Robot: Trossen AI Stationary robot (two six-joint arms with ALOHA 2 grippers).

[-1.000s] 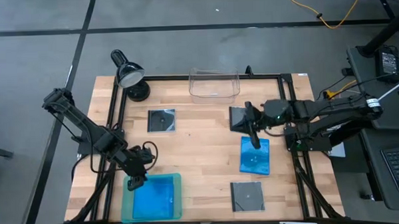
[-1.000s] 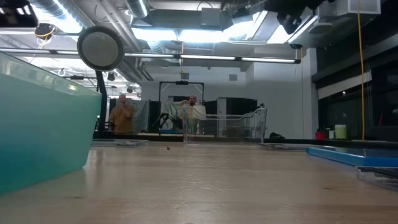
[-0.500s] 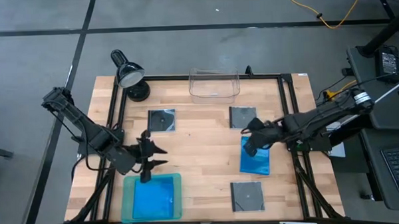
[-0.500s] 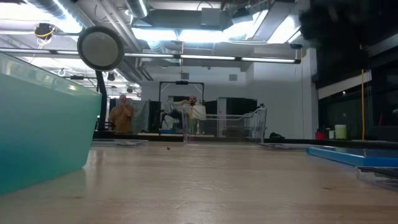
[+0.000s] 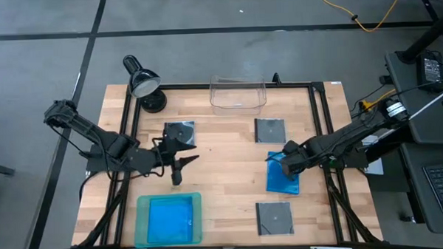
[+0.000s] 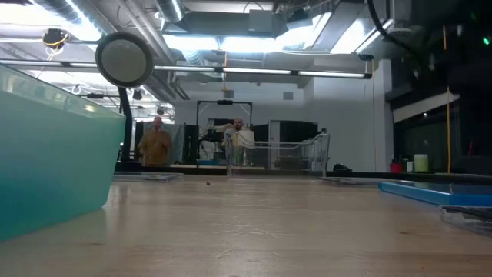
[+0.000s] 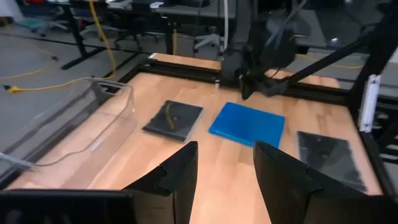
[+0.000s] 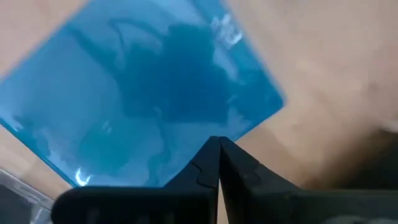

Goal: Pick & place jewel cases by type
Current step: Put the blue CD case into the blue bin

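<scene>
At the table's front left corner, a shallow teal-green plastic tray (image 5: 145,216) is holding bright blue rectangular plastic jewel cases (image 5: 170,221), presumably as the collecting place for that type. Just behind it, the left end effector (image 5: 180,162) is hovering with its fingers (image 7: 176,180) spread apart and nothing between them, beside a small square dark grey jewel case with a disc showing (image 5: 179,132), likely so it can reach that case. A clear plastic bin (image 5: 237,93) is sitting at the back edge, probably waiting for the grey type. Further right, a second grey case (image 5: 269,129) is lying near the back, a third (image 5: 273,217) near the front edge. Between them the right end effector (image 5: 285,160) is hovering over the rear corner of a loose blue case (image 5: 284,177), fingers (image 8: 211,163) clenched together, seemingly to nudge rather than grasp it
</scene>
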